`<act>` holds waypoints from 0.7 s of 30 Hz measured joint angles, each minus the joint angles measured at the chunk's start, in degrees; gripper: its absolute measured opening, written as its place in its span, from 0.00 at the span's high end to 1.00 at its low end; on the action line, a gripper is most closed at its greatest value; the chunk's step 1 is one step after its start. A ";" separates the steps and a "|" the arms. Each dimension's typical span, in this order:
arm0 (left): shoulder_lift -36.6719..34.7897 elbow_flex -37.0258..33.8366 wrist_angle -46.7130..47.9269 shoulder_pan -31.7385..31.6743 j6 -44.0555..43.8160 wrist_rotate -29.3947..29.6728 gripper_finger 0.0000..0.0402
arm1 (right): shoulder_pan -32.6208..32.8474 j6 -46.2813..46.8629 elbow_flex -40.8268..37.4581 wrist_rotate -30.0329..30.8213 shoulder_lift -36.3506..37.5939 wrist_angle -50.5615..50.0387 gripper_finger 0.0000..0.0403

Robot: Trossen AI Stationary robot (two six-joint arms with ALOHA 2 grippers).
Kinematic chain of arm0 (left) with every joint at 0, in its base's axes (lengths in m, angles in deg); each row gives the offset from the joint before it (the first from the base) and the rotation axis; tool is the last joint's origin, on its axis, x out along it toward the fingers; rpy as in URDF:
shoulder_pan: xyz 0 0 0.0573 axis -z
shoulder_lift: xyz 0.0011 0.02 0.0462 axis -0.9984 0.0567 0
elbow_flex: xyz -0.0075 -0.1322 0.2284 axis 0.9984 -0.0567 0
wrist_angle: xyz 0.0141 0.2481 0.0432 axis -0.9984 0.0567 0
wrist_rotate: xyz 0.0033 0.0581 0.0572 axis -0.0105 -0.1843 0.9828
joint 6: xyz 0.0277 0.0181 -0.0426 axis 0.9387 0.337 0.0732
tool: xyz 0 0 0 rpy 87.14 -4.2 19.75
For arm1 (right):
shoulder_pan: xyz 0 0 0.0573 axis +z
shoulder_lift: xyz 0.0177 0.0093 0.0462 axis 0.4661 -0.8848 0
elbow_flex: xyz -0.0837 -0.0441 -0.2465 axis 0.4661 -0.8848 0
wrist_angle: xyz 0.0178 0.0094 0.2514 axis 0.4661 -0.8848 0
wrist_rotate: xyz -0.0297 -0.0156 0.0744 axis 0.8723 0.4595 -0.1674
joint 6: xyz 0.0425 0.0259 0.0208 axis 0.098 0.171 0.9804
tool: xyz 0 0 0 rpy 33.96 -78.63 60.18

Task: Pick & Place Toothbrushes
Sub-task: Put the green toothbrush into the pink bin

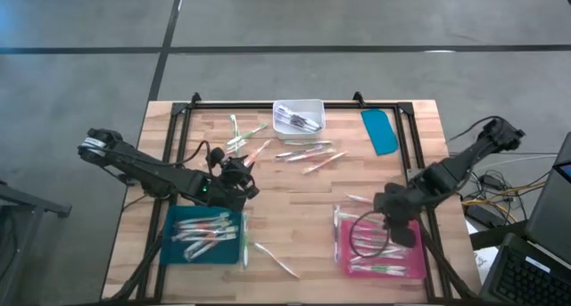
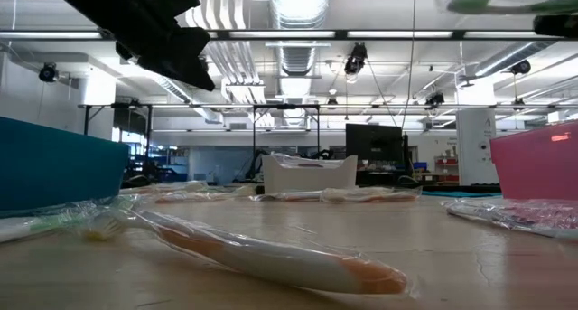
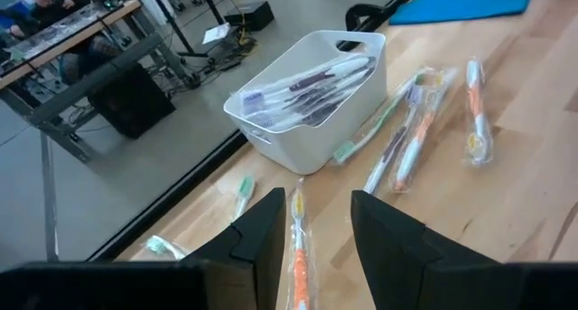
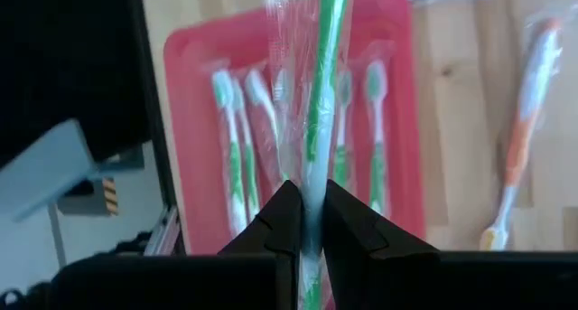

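Observation:
Wrapped toothbrushes lie scattered on the wooden table [image 1: 294, 208]; several lie in the teal tray [image 1: 203, 235] and several green ones in the pink tray [image 1: 379, 251]. My left gripper [image 1: 239, 176] hovers open past the teal tray's far edge. An orange toothbrush [image 3: 299, 256] on the table shows in the gap between its fingers. My right gripper [image 1: 391, 219] hangs over the pink tray [image 4: 199, 66], shut on a green toothbrush [image 4: 327, 66] in a clear wrapper. In the low view that green toothbrush [image 2: 506, 1] shows high above the table. My right gripper pinches the green toothbrush's handle [image 4: 313, 179], wrapper and all, between its two fingers. The fingers slant steeply down, and the toothbrush lies crosswise between them. It is lifted clear above the pink tray.
A white bin [image 1: 299, 117] with purple toothbrushes stands at the far edge, and a flat teal tray [image 1: 380, 130] lies to its right. More toothbrushes lie mid-table [image 1: 308, 154] and near the front [image 1: 272, 260]. Black frame rails [image 1: 178, 128] border the table. Cables [image 1: 366, 236] loop over the pink tray.

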 joint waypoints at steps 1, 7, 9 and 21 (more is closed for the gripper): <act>0.00 0.00 -0.01 0.00 -0.16 -0.47 0.67 | 1.31 0.64 -0.03 0.20 0.00 -0.05 0.95; 0.00 0.00 -0.01 0.00 -0.32 -2.25 0.67 | 7.45 5.15 -0.37 0.90 0.00 -0.28 0.95; 0.00 0.00 -0.01 0.00 -0.32 -2.26 0.67 | 9.03 6.86 -1.03 2.45 0.00 -0.26 0.95; 0.00 0.00 -0.01 0.00 -1.32 -2.37 0.67 | 14.34 10.99 -9.17 6.16 0.00 1.53 0.95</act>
